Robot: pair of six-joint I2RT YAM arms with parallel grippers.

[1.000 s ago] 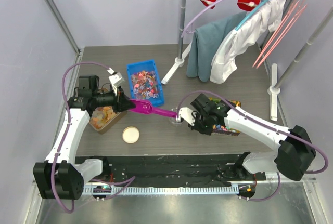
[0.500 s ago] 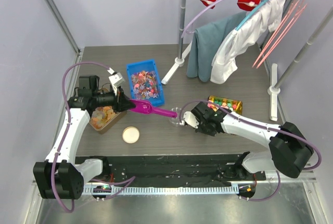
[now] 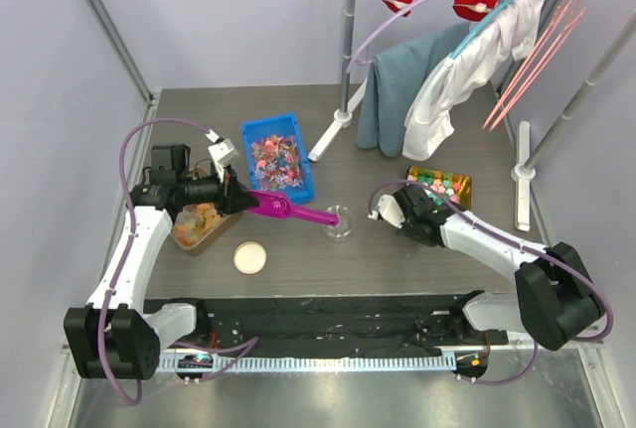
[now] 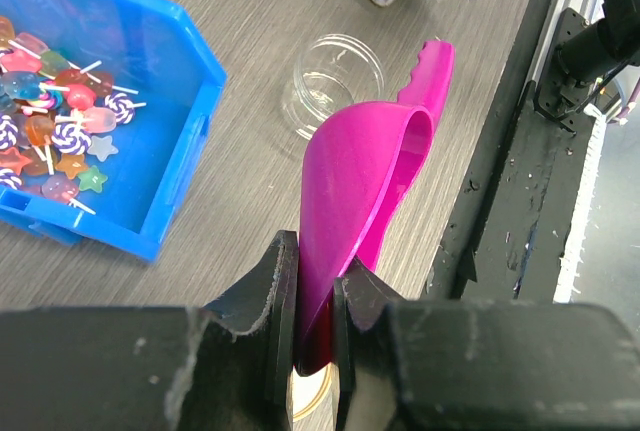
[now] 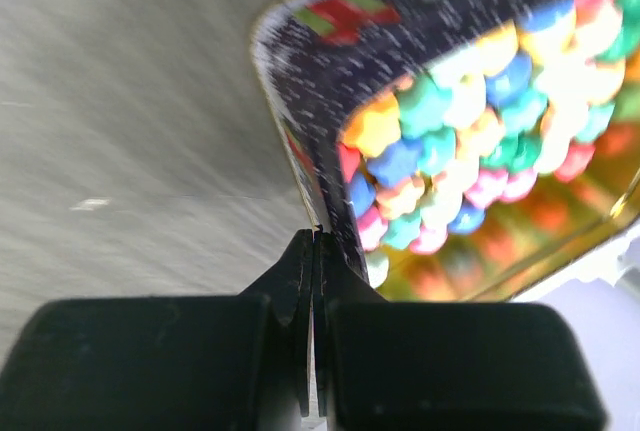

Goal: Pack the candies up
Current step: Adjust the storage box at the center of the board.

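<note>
Many small candies (image 4: 50, 121) lie heaped in a blue plastic bin (image 4: 190, 121) ahead and to the left of the left gripper (image 4: 318, 271). They are glossy stars, swirled lollipops on thin white sticks and wrapped bits in red, pink, blue and yellow. The sticks point every way, so the heap has no one direction; the bin's long side runs away past the fingers, and its far part is cut off by the edge of the wrist view. The left gripper is clamped on the bowl end of a magenta scoop (image 4: 365, 176), a smooth, curved plastic shell. Its long axis runs straight out from the fingers, and its notched tip ends just beside a clear round jar (image 4: 335, 81) that stands upright on the grey wood-grain table (image 4: 250, 11). The black fingers (image 4: 283, 281) cover the bowl's end. The right gripper (image 5: 313, 241) is pressed shut with nothing between its tips, which sit right at the corner of a dark, speckled tin (image 5: 310, 81). Whether they touch its wall cannot be told. Ahead and to the right of those tips, the tin holds rounded pastel sweets (image 5: 450, 131) in close rows over a gold, mirror-like floor. That view is blurred, and the tin's far side runs out of frame.
</note>
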